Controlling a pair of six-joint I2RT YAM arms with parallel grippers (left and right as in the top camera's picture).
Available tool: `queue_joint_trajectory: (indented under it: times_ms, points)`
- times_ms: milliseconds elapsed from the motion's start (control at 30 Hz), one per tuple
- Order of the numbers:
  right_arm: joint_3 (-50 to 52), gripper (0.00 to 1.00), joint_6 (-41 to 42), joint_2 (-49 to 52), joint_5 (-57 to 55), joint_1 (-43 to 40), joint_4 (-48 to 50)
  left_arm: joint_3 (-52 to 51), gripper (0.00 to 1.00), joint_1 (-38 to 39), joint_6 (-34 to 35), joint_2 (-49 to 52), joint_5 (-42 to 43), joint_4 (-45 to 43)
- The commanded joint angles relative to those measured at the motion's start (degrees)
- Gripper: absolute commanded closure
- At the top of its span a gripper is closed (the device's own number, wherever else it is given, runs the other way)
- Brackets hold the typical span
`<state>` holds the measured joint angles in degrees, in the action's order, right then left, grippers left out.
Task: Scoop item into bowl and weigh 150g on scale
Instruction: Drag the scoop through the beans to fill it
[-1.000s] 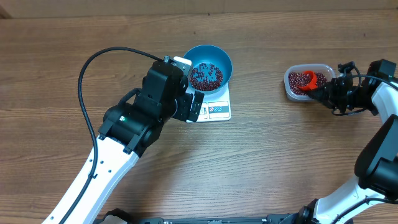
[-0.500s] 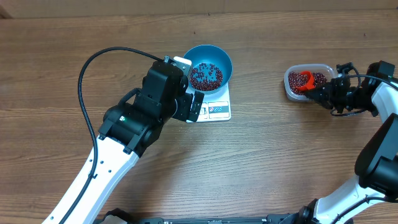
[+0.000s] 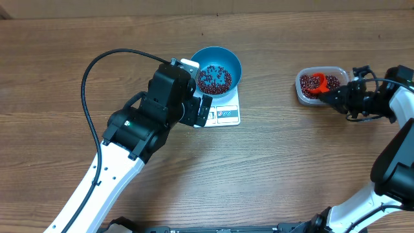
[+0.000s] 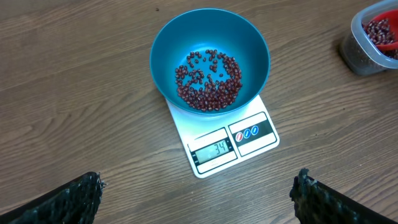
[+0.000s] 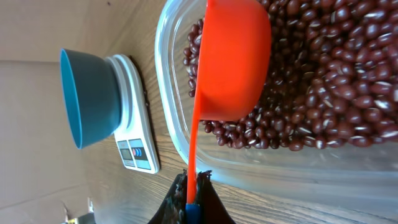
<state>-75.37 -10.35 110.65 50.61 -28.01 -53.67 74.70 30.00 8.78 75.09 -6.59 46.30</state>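
Looks like a robotics lab bench. A plain wood-grain table [image 3: 278, 168] fills every view; the room beyond can't be seen. Two white & black robot arms, left arm [image 3: 139, 126] & right arm [image 3: 392, 162], reach over it, w/ a loose black cable [image 3: 85, 90] looping off the left one. The kitchen gear is a small test setup: white digital scale [image 4: 214, 149], blue bowl [image 4: 168, 50] on it w/ beans [image 4: 208, 81], clear tub [image 5: 168, 93], orange scoop [image 5: 233, 56].

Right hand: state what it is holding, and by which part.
The right hand is shut on the orange scoop, gripping the end of its thin handle; the cup lies in the clear tub of beans.
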Motion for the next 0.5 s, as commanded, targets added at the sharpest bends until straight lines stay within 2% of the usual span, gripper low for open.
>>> queue_joint_trajectory:
  times_ms: [0,467]
  points:
    - [0.55,0.96,-0.70,0.50,3.48,-1.62,-0.13,1.18,0.00,-0.09,-1.05,-0.83,0.48,-0.02]
    - [0.55,0.96,-6.08,0.50,11.54,-4.68,-4.83,1.18,0.00,-0.09,-1.05,-0.83,0.48,-0.02]
